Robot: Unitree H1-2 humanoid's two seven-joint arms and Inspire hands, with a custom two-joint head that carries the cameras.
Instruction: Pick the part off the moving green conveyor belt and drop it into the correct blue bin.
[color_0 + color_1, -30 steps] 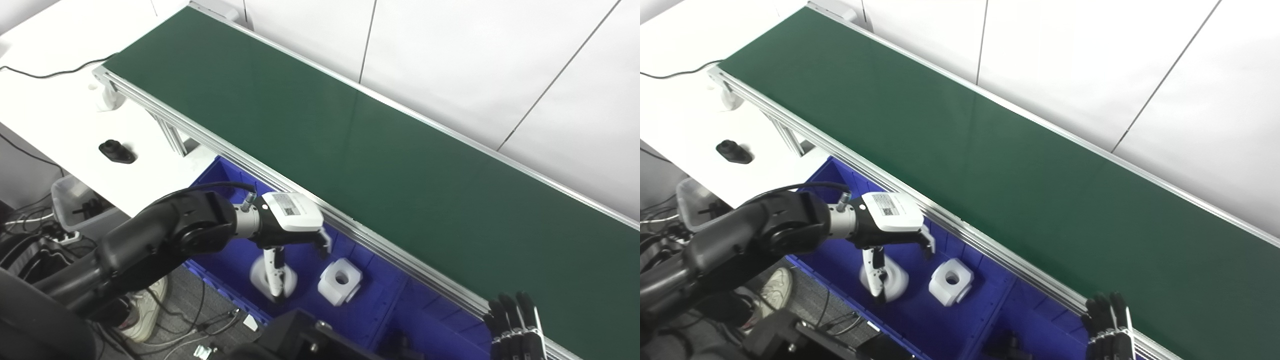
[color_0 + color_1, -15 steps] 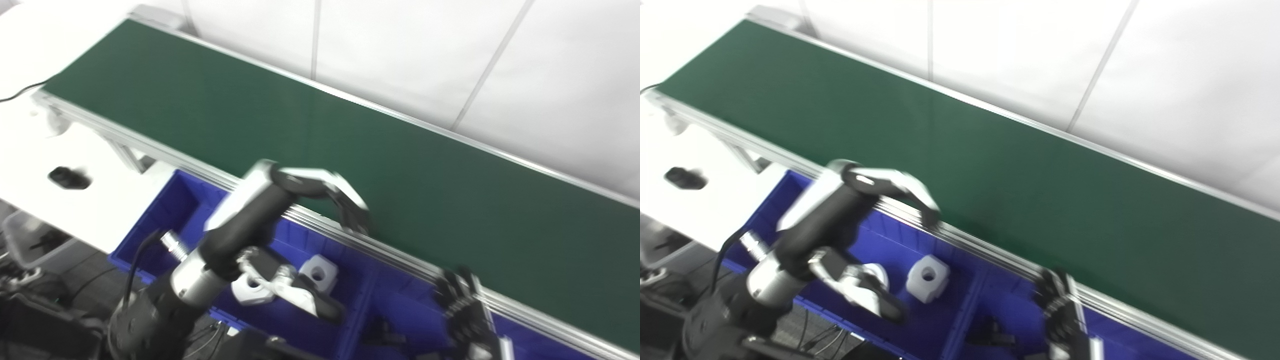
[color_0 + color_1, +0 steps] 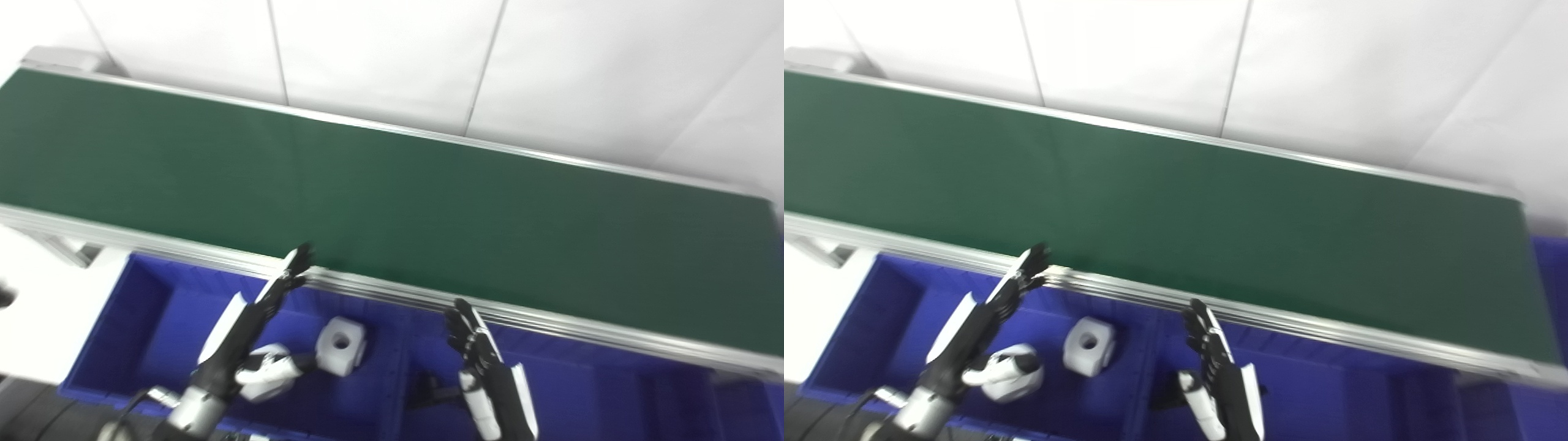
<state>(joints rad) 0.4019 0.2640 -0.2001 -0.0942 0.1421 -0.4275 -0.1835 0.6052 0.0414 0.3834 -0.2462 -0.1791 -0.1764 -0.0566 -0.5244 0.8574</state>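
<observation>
The green conveyor belt [image 3: 392, 202] runs across the view and carries no part. Below its near rail lies the blue bin [image 3: 159, 343]. In its left compartment lie a white block with a hole [image 3: 341, 345] and a rounded white part [image 3: 1012, 381], partly hidden by my left thumb. My left hand [image 3: 245, 327] is open and empty, its fingers stretched up to the belt's near rail above that compartment. My right hand [image 3: 487, 367] is open and empty, fingers straight, over the divider area of the bin just below the rail.
A small dark object [image 3: 429, 392] lies in the middle compartment beside my right hand. More blue compartments [image 3: 612, 392] run on to the right. A white table [image 3: 37, 318] borders the bin on the left. A white panelled wall [image 3: 380, 55] stands behind the belt.
The camera has swung right, so the whole scene has shifted. My left hand rose from over the bin and straightened its fingers. My right hand came up into fuller view.
</observation>
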